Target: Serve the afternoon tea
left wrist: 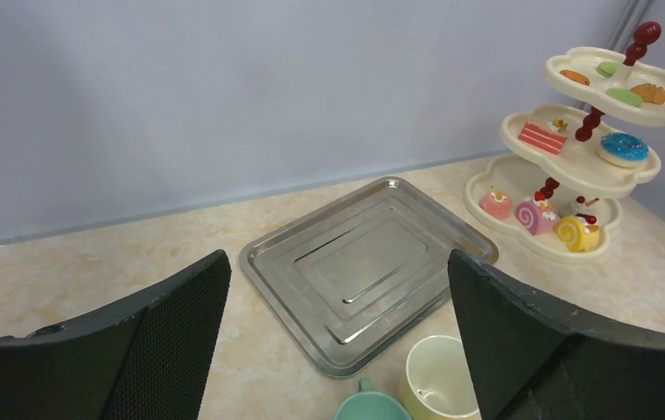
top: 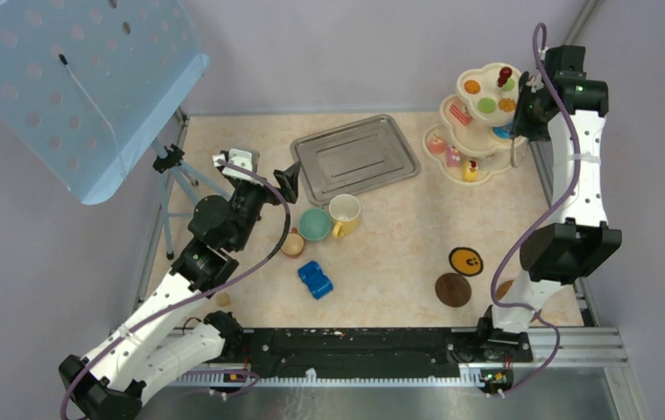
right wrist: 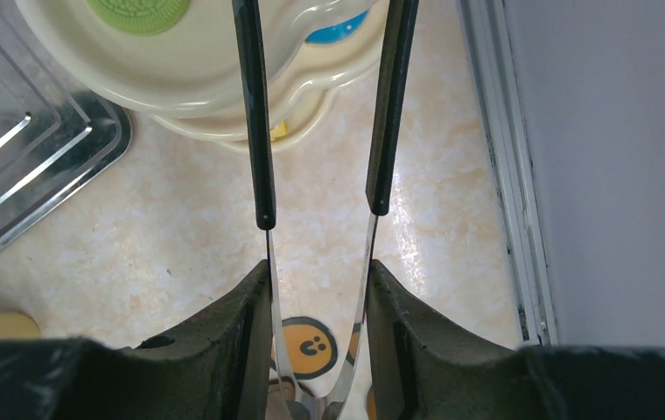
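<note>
The cream three-tier stand point(left wrist: 574, 162) is upright at the far right corner of the table point(top: 390, 254); its rims are scalloped and a dark red post goes through the middle. On the top tier lie two green macarons point(left wrist: 624, 96) and two orange pieces; on the middle tier a pink cake slice point(left wrist: 541, 137) and a blue doughnut point(left wrist: 624, 147); on the bottom tier two pink cakes and a yellow roll point(left wrist: 574, 232).

The right gripper point(right wrist: 318, 280) is just beside the stand, on its right side; its jaws are pressed on the metal arms of the black tongs point(right wrist: 262, 131). The two black-sleeved arms of the tongs stand apart and reach over the rims of the stand; in the right wrist view the blue doughnut shows between them; their tips run out of that view, so I cannot tell if they touch any cake.

The cups stand together in the middle of the table, well apart from the stand: the small brown cup point(top: 292, 243), the teal cup point(top: 315, 224) and the yellow-and-cream mug point(top: 345, 214), just in front of the metal tray point(top: 355, 157). The left gripper point(left wrist: 338, 271) is above them, jaws wide apart, facing the tray.

The coaster with a yellow face point(top: 465, 261) and the plain brown coaster point(top: 452, 290) lie near the right arm; the blue toy car point(top: 315, 280) is near the cups.
</note>
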You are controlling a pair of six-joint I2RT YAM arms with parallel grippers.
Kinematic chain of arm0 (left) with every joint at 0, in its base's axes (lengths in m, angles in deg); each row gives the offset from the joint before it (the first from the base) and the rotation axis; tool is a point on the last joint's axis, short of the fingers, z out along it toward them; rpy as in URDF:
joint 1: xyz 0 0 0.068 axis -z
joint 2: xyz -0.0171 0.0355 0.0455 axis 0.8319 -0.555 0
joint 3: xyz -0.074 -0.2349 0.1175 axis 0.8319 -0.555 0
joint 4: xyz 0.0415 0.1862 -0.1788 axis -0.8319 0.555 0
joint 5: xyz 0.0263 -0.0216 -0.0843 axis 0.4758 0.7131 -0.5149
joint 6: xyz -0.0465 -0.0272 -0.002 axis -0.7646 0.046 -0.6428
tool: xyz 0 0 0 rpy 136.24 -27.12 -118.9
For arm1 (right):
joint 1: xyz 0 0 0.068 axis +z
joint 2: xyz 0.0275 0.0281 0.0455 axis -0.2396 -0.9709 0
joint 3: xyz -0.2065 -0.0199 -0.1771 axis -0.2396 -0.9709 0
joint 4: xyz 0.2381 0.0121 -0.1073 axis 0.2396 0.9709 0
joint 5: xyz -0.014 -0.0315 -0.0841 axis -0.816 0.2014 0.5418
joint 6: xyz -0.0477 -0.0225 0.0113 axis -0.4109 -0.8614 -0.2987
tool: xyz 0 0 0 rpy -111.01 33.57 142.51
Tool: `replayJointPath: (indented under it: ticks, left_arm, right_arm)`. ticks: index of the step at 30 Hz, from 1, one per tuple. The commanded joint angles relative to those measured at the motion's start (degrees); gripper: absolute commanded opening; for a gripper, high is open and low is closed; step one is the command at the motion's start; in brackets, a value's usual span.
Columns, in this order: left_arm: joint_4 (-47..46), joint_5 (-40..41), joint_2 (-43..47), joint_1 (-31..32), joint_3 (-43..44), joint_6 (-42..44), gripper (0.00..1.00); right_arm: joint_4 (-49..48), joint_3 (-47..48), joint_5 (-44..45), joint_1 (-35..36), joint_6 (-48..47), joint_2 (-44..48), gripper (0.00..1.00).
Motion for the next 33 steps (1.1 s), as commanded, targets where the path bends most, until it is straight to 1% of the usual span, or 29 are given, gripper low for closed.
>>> replayJointPath:
  ticks: [1, 2, 9, 15, 17, 25, 28, 33]
  left_arm:
    - [-1.88, 0.40, 0.02, 0.15, 0.91, 0.40, 0.99]
    - [-1.89, 0.43, 0.07, 0.16, 0.92, 0.48, 0.99]
    - [-1.74, 0.12, -0.28, 0.14, 0.98, 0.40, 0.99]
    - [-1.72, 0.51, -0.50, 0.20, 1.00, 0.49, 0.99]
    - [-1.67, 0.47, -0.64, 0.18, 1.08, 0.49, 0.99]
    - [-1.53, 0.62, -0.64, 0.16, 1.10, 0.49, 0.99]
    - [-1.54, 0.28, -0.69, 0.10, 1.25, 0.49, 0.99]
    - [-1.54, 0.72, -0.81, 0.17, 1.11, 0.49, 0.99]
  right_arm:
    - [1.87, 5.64, -0.75, -0.49, 0.78, -1.52, 0.14]
    - [1.96, 5.79, -0.97, -0.49, 0.84, -1.86, 0.17]
    - [2.35, 6.68, -0.97, -0.49, 1.11, -3.99, 0.19]
    - [2.04, 7.46, -1.55, -0.49, 0.51, -6.01, 0.27]
    - [1.94, 7.83, -1.68, -0.49, 0.42, -6.68, 0.30]
    - [1.07, 8.90, -1.49, -0.49, -0.02, -7.39, 0.36]
    - [0.50, 9.09, -1.48, -0.49, -0.13, -7.61, 0.41]
    - [0.68, 9.65, -2.46, -0.49, -0.42, -8.21, 0.43]
